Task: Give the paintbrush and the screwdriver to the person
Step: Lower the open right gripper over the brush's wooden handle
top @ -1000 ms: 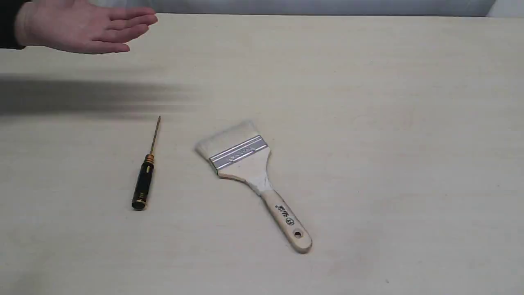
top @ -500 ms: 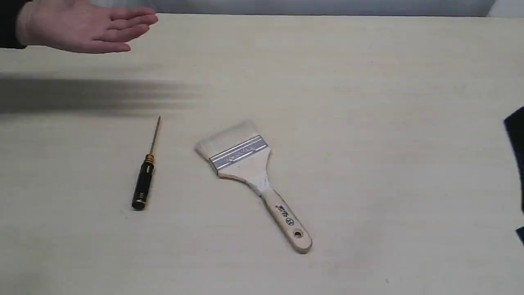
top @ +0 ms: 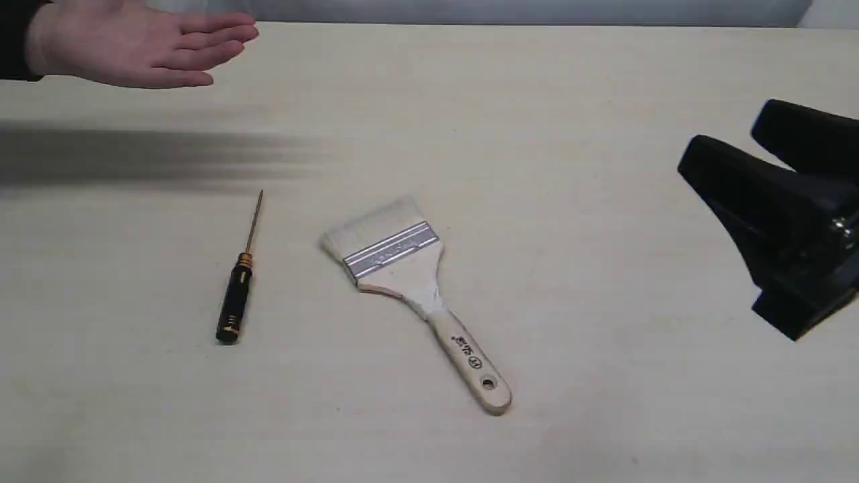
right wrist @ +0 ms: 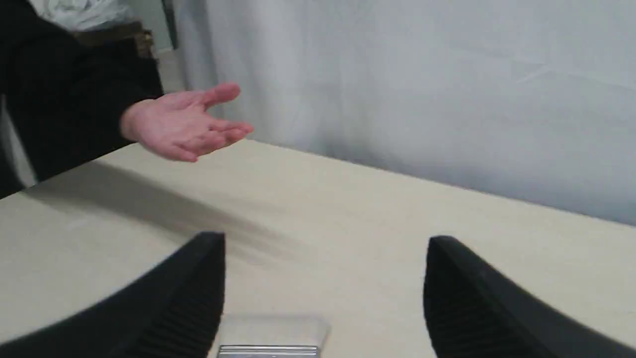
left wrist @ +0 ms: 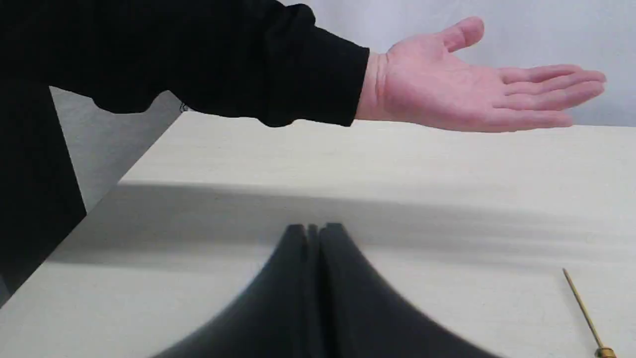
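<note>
The paintbrush (top: 409,285) lies flat mid-table, pale bristles pointing away, wooden handle toward the front; its bristles and ferrule (right wrist: 271,335) show between my right fingers. The screwdriver (top: 238,288) lies to its left, black handle near, brass shaft pointing away; only its shaft (left wrist: 584,313) shows in the left wrist view. The person's hand (top: 137,47) is held palm up over the far left corner, also seen as the hand (left wrist: 477,92) and the hand (right wrist: 181,124). My right gripper (top: 721,144) hovers open at the right, apart from the brush. My left gripper (left wrist: 314,228) is shut and empty.
The pale wooden table (top: 604,302) carries only these two tools. A dark shadow band (top: 154,157) falls across the far left. A pale curtain hangs behind the table's far edge.
My right gripper has come in from the right edge of the exterior view and now hangs well inside it. Brush, screwdriver and hand have stayed put.
</note>
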